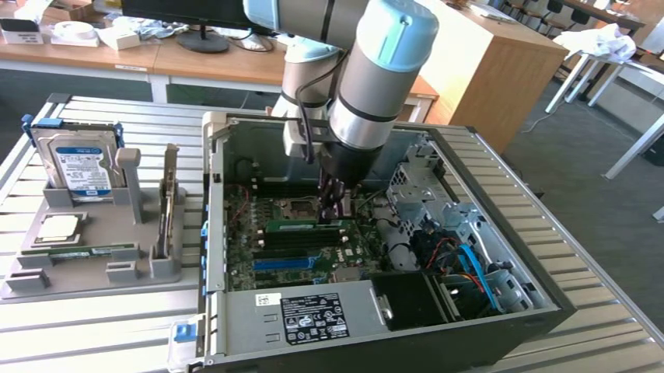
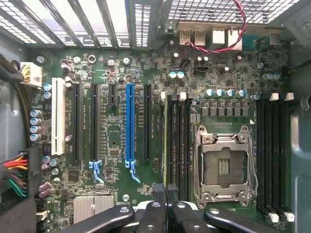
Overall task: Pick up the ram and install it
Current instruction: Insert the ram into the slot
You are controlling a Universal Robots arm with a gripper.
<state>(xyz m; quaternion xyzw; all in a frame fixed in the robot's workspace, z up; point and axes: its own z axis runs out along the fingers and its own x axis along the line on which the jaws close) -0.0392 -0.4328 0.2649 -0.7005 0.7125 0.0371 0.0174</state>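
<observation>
Exterior view first: the arm is reaching straight down into the open PC case (image 1: 539, 311), which is lying on a slatted metal table (image 1: 581, 233). The gripper (image 1: 332, 210) is sitting right at the motherboard, over one end of the ram (image 1: 301, 225). The stick is standing on edge in a slot next to the processor socket, running off toward the exterior view's left. Outside the case, on the exterior view's left, a grey tray (image 1: 93, 268) is holding a blue-labelled hard drive (image 1: 83, 167) upright and a square silver processor chip (image 1: 57, 227) lying flat.

Wrist view: the camera is looking straight down on the motherboard (image 2: 116, 73). The gripper (image 2: 165, 190) is showing its fingers pinched nearly together, and the ram (image 2: 165, 141) is showing edge-on as a thin line running right in between the tips, so it looks like it's clamping the stick's end. The stick is lining up with a slot between the long blue slot (image 2: 129, 121) and the open socket (image 2: 223, 165).
</observation>
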